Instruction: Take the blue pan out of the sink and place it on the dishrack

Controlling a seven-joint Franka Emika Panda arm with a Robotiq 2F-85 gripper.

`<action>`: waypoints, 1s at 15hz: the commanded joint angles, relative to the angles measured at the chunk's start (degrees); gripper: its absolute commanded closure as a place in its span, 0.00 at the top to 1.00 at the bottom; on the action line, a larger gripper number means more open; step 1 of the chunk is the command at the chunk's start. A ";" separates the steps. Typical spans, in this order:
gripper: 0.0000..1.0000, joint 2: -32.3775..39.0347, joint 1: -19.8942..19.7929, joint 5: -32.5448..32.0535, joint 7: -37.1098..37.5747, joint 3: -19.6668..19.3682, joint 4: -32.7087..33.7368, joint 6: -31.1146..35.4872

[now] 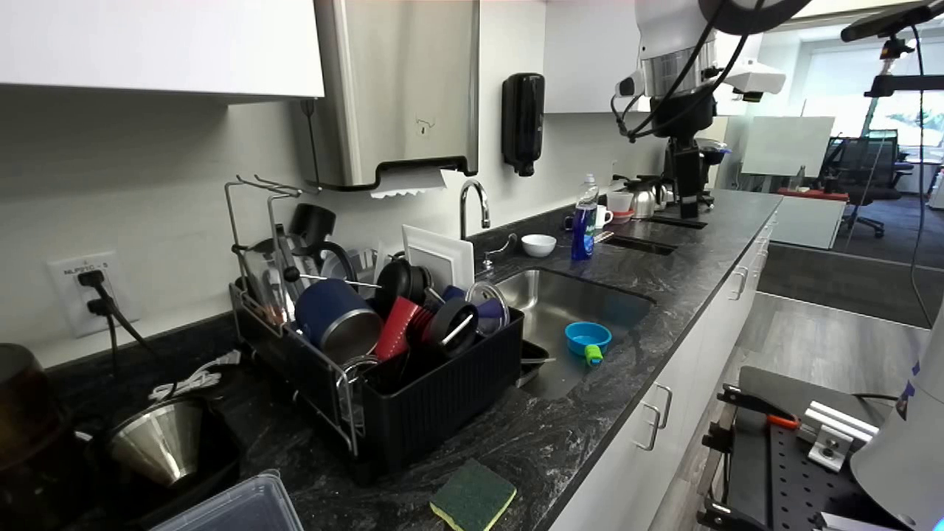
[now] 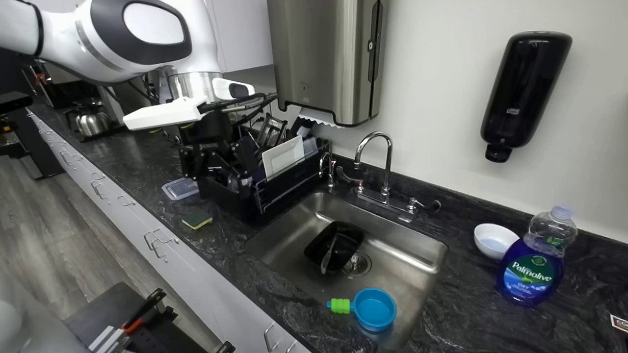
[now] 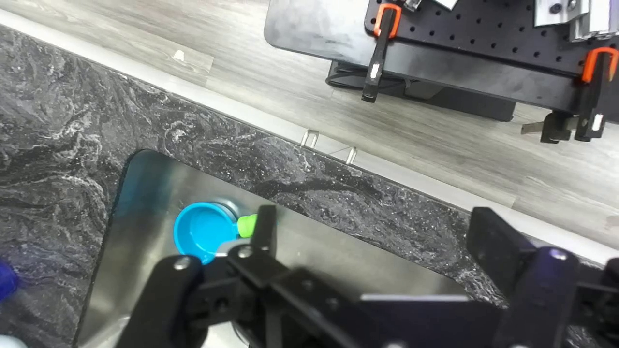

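Observation:
The blue pan with a green handle lies in the steel sink, near the sink's front edge. It also shows in an exterior view and in the wrist view. Its handle is partly hidden by a finger in the wrist view. The black dishrack, also in an exterior view, stands beside the sink, full of dishes. My gripper is open and empty, high above the sink area and apart from the pan. It also shows in both exterior views.
A black tray with a utensil lies in the sink. The faucet rises behind it. A soap bottle and white bowl stand beside the sink. A sponge lies in front of the rack. A towel dispenser hangs above.

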 commanded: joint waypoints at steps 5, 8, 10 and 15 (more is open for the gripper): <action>1.00 8.07 -0.13 -1.27 -1.86 -3.18 0.32 7.77; 1.00 10.92 -0.37 -1.38 -3.13 -4.19 0.55 11.56; 1.00 12.94 -0.48 -1.16 -4.48 -4.94 0.91 13.99; 1.00 18.32 -1.09 -1.06 -8.77 -6.82 2.35 20.35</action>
